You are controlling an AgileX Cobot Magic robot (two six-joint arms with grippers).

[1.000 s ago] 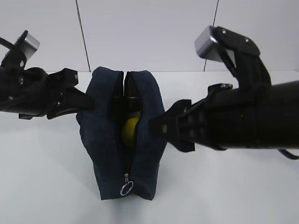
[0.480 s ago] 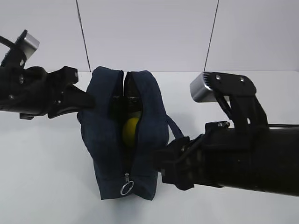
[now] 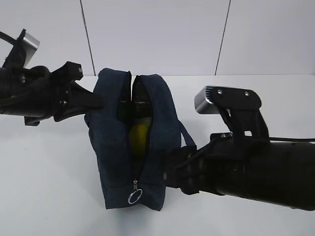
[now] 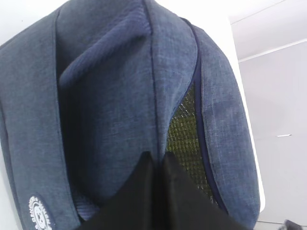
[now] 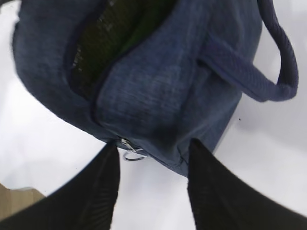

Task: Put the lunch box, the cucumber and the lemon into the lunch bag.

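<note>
The navy lunch bag stands mid-table with its top slit open. The yellow lemon shows inside, and a dark green shape behind it looks like the cucumber. The lunch box is hidden. My left gripper is shut, pinching the bag's left rim. In the left wrist view its fingers meet where the navy fabric joins the dark mesh lining. My right gripper is open, its fingertips either side of the bag's near corner by the silver ring pull. It sits low at the bag's right front.
A loop handle hangs off the bag's right side, and the ring pull dangles at the near end. White tabletop surrounds the bag, with a white wall behind. The bulky right arm fills the lower right.
The right arm has dropped and swung toward the bag's near end, its jaws narrowing slightly. The left gripper has kept its hold and nudged the rim a little up and right.
</note>
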